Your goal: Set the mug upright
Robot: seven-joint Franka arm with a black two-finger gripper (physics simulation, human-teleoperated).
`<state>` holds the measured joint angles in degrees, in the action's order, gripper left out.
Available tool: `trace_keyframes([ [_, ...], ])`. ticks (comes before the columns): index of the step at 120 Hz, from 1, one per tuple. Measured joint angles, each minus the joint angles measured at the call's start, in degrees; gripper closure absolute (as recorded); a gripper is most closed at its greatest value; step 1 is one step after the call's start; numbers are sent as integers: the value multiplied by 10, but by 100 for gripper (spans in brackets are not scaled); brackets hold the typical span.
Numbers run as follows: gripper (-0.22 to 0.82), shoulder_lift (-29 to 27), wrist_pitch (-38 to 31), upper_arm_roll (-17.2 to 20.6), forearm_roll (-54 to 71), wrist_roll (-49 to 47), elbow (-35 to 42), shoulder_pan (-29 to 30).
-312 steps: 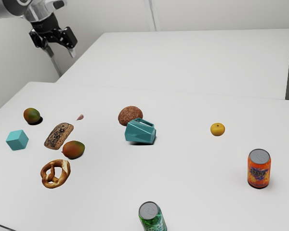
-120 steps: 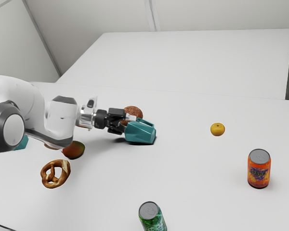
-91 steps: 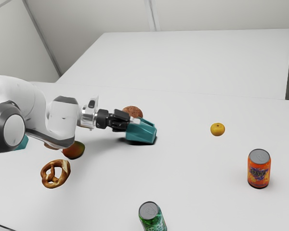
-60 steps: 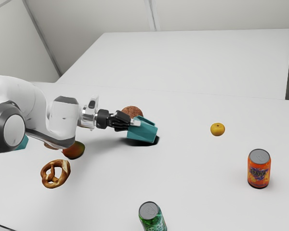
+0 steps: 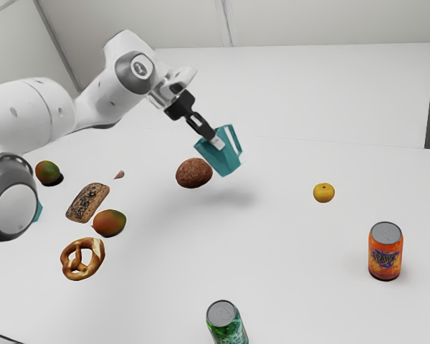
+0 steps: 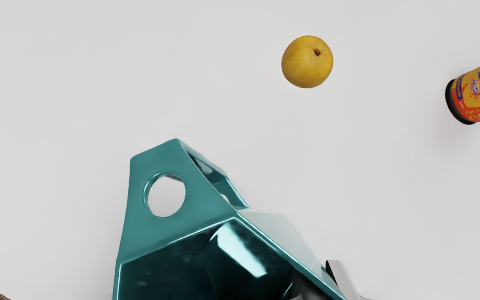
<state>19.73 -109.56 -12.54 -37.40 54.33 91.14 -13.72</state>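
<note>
The mug (image 5: pixel 225 160) is held tilted above the surface (image 5: pixel 294 265), its wall pinched by the end effector (image 5: pixel 216 142), while the teal cube (image 5: pixel 38 212) is mostly hidden by the arm (image 5: pixel 30 115).

This looks like a plain lab. A robot arm (image 5: pixel 29 115) reaches over a white bench (image 5: pixel 301 287), with pale walls (image 5: pixel 330 21) behind.

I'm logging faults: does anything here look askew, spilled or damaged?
Only the teal mug looks askew: it hangs tilted in the gripper, above the table. I see no spill or damage.
</note>
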Motion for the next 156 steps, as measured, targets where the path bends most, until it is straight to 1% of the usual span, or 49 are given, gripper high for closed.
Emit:
trace_keyframes([
  [13, 79, 3, -4, 3, 133, -52, -26, -29],
  [23, 79, 8, -8, 4, 195, -91, -30, -45],
  [31, 79, 17, -30, 8, 231, -121, -23, -53],
  [49, 79, 26, -98, 10, 281, -194, 9, -78],
  [65, 79, 49, -155, 10, 299, -254, 35, -83],
  [88, 78, 62, -198, 10, 307, -321, 48, -80],
  [107, 44, 61, -210, 9, 304, -359, 62, -79],
  [119, 28, 60, -213, 9, 303, -378, 63, -78],
  [129, 19, 56, -214, 6, 303, -392, 63, -77],
  [140, 13, 36, -205, -1, 307, -404, 56, -76],
  [147, 10, 19, -173, -8, 312, -411, 30, -76],
  [156, 8, -9, -107, -12, 317, -419, -24, -76],
])
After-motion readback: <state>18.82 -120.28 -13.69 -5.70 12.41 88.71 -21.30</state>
